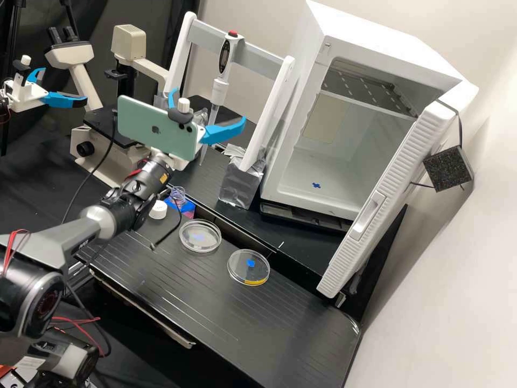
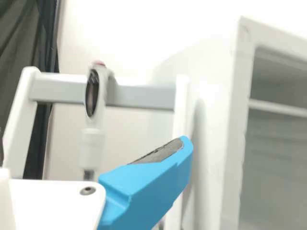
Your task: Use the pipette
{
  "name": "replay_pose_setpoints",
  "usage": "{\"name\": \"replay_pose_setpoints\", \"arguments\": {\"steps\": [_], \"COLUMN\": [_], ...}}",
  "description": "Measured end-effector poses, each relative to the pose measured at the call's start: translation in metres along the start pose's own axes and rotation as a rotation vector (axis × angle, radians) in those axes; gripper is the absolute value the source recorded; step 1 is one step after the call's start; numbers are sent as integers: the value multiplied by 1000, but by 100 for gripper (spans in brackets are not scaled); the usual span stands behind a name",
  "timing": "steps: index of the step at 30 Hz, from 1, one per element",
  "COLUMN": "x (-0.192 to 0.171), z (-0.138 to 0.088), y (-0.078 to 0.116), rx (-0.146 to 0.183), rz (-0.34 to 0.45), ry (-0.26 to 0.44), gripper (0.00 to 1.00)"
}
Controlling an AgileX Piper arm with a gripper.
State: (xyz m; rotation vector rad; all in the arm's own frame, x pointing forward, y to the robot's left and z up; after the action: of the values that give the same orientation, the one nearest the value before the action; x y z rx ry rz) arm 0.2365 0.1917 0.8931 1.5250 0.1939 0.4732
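My gripper (image 1: pixel 209 105) is in front of the white rack, its two blue fingers spread wide. The pipette (image 1: pixel 219 89), white with a dark oval display and a red top button, hangs upright on the rack's grey crossbar, tip down; its lower part is partly hidden behind the gripper. In the wrist view, the open gripper (image 2: pixel 93 144) has one blue finger with a dark pad in sight. The pipette (image 2: pixel 92 143) stands beyond it against the crossbar, its lower end hidden by the white gripper body. Nothing is held.
The rack's foil-wrapped foot (image 1: pixel 240 184) stands beside an open white incubator (image 1: pixel 318 178). Two clear dishes (image 1: pixel 200 236) (image 1: pixel 249 267) lie on the black bench (image 1: pixel 215 318), near a white cap (image 1: pixel 158 210). A microscope (image 1: pixel 99 153) is behind the arm; a second arm's gripper (image 1: pixel 59 97) is far left.
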Motion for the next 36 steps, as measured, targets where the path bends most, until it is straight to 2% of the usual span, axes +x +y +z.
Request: {"name": "replay_pose_setpoints", "arguments": {"steps": [5,8,11,13,19,23,30,31,36], "x": [24,38,55,67,93,108,123,124,128], "z": [-20,-26,-29,-28,-24,-18,-9,-8,-3], "y": [-3,-8,-14,-18,-26,-30,-31,-31,-29], "rx": [-24,-56,-73,-91,-99,-127,-130,-130,-132], "rz": [-19,-53,-83,-102,-125,-133,-148,-148,-141], "ry": [9,3,-15,-35,-76,-99,-130,-132,-144], "gripper": [100,100,100,100,100,100,100,0,0]}}
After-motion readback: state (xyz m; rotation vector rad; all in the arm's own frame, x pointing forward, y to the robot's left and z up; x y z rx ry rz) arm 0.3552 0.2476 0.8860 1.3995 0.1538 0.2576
